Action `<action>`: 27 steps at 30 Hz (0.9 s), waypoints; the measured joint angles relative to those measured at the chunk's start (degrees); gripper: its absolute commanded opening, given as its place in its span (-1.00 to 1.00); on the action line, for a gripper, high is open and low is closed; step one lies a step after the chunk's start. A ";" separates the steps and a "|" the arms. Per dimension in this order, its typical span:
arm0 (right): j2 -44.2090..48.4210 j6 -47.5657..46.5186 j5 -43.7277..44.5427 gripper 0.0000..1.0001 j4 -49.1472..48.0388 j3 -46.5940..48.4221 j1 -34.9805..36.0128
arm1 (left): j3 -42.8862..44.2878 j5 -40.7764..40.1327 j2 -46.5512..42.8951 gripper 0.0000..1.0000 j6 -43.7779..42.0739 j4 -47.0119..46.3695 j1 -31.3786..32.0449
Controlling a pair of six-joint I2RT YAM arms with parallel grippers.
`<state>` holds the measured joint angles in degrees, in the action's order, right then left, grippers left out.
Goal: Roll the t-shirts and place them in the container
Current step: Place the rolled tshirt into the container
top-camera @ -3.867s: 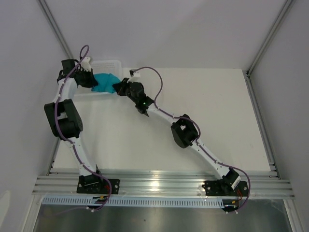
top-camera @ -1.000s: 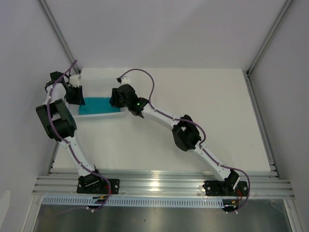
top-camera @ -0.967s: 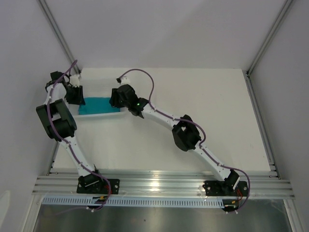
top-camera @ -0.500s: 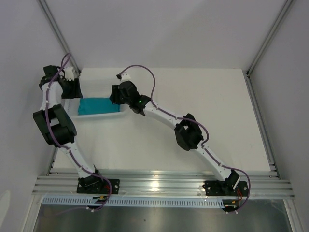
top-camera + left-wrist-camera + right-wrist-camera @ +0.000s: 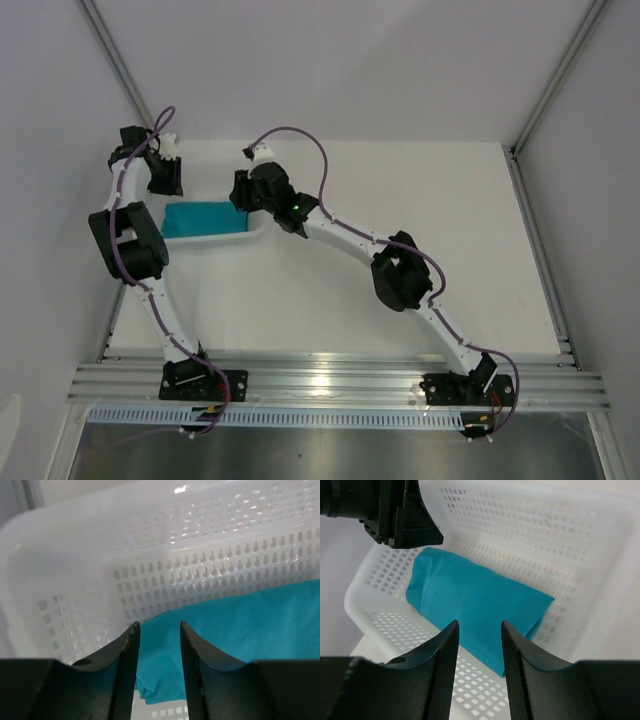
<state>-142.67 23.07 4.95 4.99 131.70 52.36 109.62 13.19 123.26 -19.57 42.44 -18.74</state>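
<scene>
T-shirt (image 5: 203, 218) now released, lying lengthwise along basket (image 5: 215, 241).

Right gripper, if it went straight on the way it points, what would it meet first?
Most likely the left gripper over the basket; nothing shows between the right gripper and it.

one teal t-shirt (image 5: 475, 600), one mesh basket (image 5: 520, 525)
</scene>
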 measured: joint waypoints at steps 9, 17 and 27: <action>0.70 0.37 -0.31 -0.18 -0.04 -4.39 -0.72 | -4.70 -2.54 0.83 -0.33 -0.94 0.48 -0.20; 2.23 0.37 -0.48 -0.17 -0.07 -5.09 -1.51 | -8.02 -5.57 0.68 -0.37 -1.03 -1.38 -0.28; 6.32 -0.11 -0.87 0.12 1.36 -6.25 -3.37 | -12.00 -8.11 -4.07 0.05 -1.11 -4.02 -0.31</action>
<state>-136.35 22.96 4.08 6.35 125.45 48.99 97.62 5.08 119.20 -20.69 38.41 -19.05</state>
